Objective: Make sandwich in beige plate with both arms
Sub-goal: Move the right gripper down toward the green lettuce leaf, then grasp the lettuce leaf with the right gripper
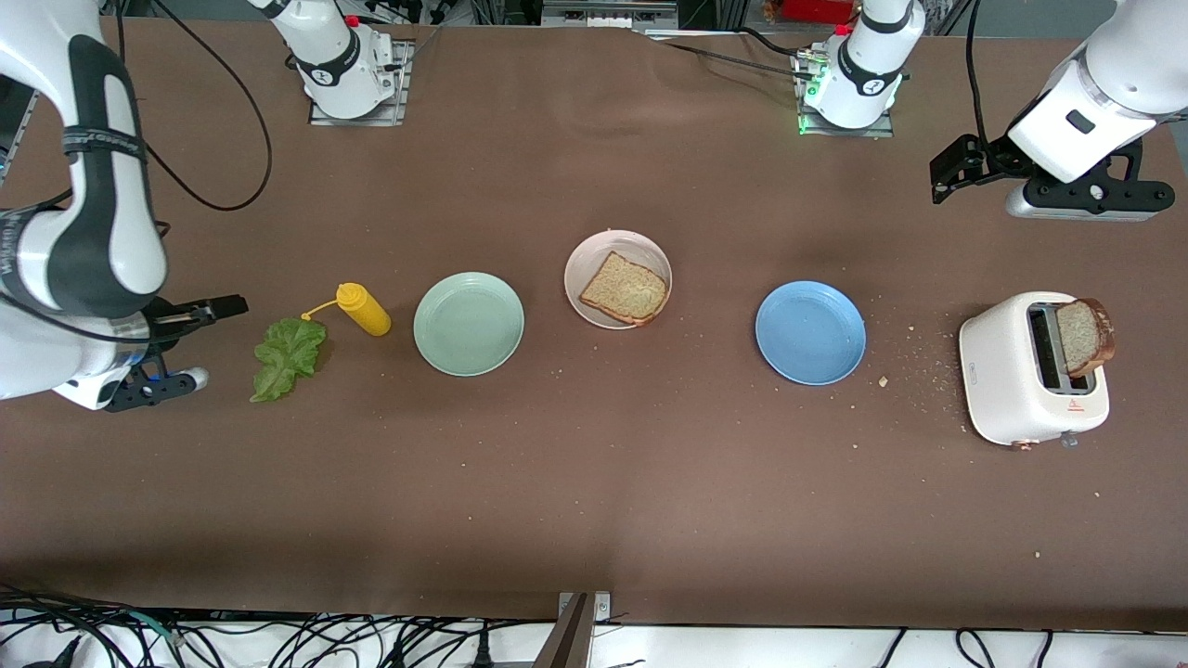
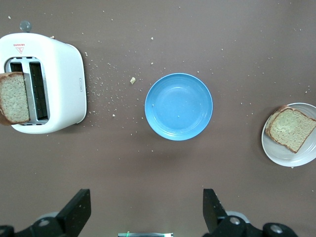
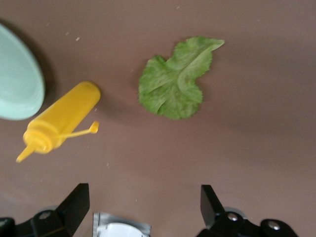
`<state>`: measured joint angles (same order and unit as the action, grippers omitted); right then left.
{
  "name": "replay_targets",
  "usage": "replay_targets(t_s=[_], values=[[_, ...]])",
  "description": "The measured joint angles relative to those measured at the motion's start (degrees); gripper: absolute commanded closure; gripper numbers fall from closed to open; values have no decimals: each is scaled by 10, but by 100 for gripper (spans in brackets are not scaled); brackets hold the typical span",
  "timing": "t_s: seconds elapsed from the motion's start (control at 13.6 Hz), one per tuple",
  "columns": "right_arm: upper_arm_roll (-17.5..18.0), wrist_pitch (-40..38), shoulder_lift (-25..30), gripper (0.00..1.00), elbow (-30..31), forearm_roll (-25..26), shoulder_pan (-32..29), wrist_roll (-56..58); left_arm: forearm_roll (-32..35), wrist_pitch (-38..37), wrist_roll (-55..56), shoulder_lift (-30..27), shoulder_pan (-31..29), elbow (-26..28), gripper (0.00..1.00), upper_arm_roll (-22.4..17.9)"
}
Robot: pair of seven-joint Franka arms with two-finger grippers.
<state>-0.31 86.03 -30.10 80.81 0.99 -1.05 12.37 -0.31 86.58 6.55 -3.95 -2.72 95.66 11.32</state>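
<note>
Front view: the beige plate (image 1: pixel 583 255) sits mid-frame on the brown surface (image 1: pixel 594 501), carrying one toast slice (image 1: pixel 625 289) turned diamond-wise, one corner aimed at the frame's lower right. A mint plate (image 1: pixel 468 324) and a blue plate (image 1: pixel 809 332) flank it. At centre-left, a yellow bottle (image 1: pixel 364 309) lies beside a lettuce leaf (image 1: pixel 288 357), the leaf's long axis running from lower left to upper right. At the right edge a white toaster (image 1: pixel 1030 371) holds a second slice (image 1: pixel 1084 336) standing in a slot. The right gripper (image 1: pixel 223 306) hangs at the left edge, the left gripper (image 1: pixel 951 172) at upper right.

Left wrist view: crumbs (image 2: pixel 132 80) show thickly between toaster and blue plate. The left gripper's fingers (image 2: pixel 76 210) stand wide apart, holding nothing, along the frame's bottom.

Right wrist view: the leaf's veins show; the bottle's nozzle points to the lower left. The right gripper's fingers (image 3: pixel 74 205) are likewise spread and bare.
</note>
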Motion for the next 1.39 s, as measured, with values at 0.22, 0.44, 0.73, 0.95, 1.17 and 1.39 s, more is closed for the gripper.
replay_targets(t_s=[0.22,0.44,0.73,0.95,1.17,1.39], values=[[9,98,37,0,93,25,1,-35,0,0,0,0,0,0,0,0],[17,193,61,0,179,67,1,-38,0,0,0,0,0,0,0,0],[20,312,66,0,255,123,1,-41,0,0,0,0,0,0,0,0],[20,326,71,0,263,126,0,-41,0,0,0,0,0,0,0,0],[19,358,72,0,267,126,-1,-49,0,0,0,0,0,0,0,0],[14,405,59,0,280,126,-4,-100,0,0,0,0,0,0,0,0]])
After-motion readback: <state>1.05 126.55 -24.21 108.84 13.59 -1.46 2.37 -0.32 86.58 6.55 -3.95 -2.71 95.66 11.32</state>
